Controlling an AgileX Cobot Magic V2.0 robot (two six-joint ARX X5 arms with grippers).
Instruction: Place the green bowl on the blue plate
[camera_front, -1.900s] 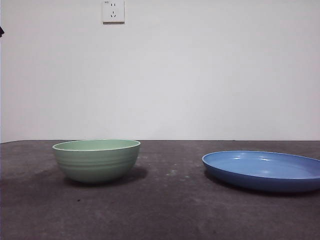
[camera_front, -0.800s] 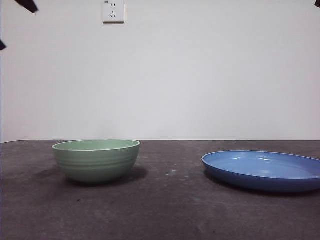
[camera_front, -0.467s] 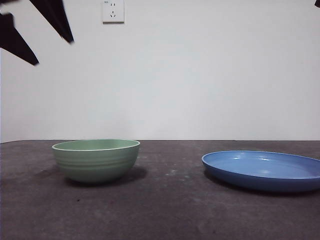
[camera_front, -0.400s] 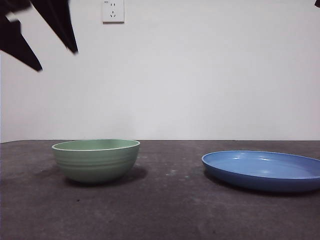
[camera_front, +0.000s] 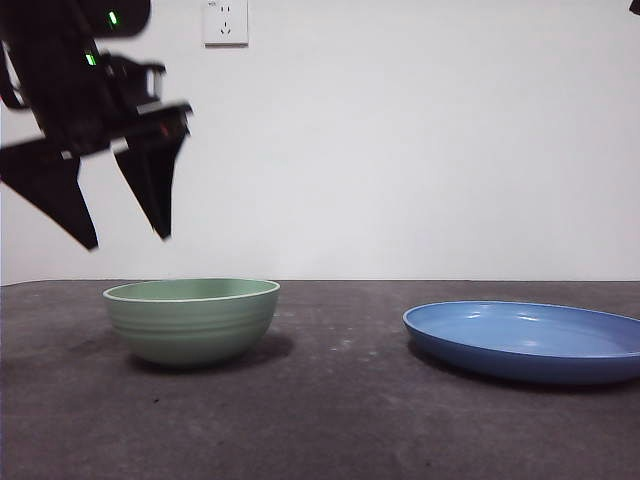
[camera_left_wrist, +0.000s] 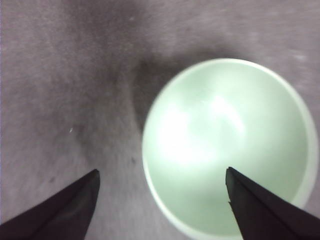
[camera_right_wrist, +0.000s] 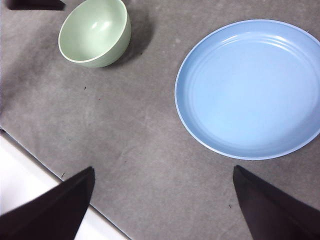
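The pale green bowl (camera_front: 192, 320) stands upright on the dark table at the left; it also shows in the left wrist view (camera_left_wrist: 225, 145) and the right wrist view (camera_right_wrist: 95, 32). The blue plate (camera_front: 525, 342) lies apart from it to the right and is empty, as the right wrist view (camera_right_wrist: 252, 87) shows. My left gripper (camera_front: 128, 240) hangs open above the bowl's left rim, not touching it; in its own view (camera_left_wrist: 162, 175) its jaws straddle the bowl's rim. My right gripper (camera_right_wrist: 162, 172) is open and empty, high above the table.
A white wall socket (camera_front: 226, 22) is on the back wall. The table's pale front edge (camera_right_wrist: 30, 172) shows in the right wrist view. The right arm shows only as a black tip (camera_front: 634, 6) at the top right corner.
The left arm has come down from the top left corner to just above the green bowl, jaws open. The bowl and plate have not moved.
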